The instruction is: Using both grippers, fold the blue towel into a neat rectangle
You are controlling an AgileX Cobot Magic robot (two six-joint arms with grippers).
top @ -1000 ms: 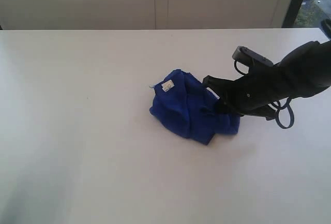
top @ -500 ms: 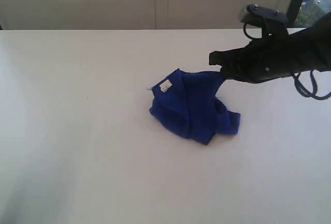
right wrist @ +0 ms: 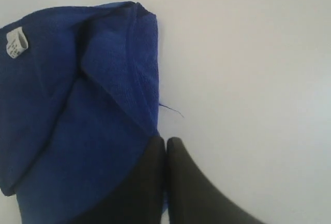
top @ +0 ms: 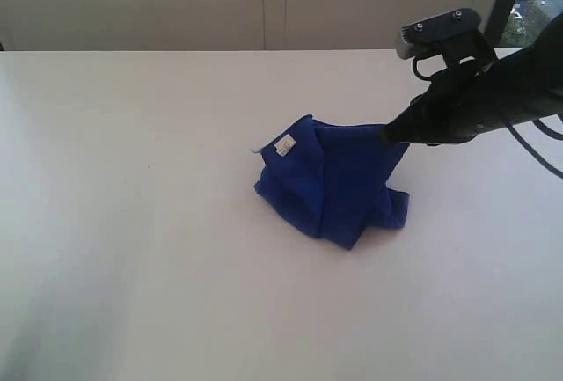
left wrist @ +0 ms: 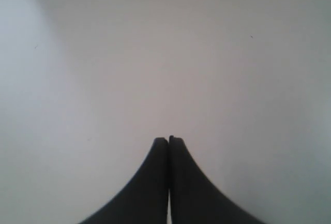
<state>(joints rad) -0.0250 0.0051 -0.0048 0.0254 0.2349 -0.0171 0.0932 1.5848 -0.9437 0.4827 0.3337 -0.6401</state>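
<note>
Blue towel lies bunched on the table, near its middle, one edge held up by the right gripper, jaws clamped on it. Expect it light, soft and limp, so you should take it by its corners, such as the one bearing the white tag. The left gripper hangs over bare table, jaws together, empty.

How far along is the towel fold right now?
Nothing looks folded: the blue towel lies bunched on the table, white tag showing. In hand: the right gripper pinches one raised edge. To do: the shut left gripper, over bare table, likely takes another corner, then spread and fold.
</note>
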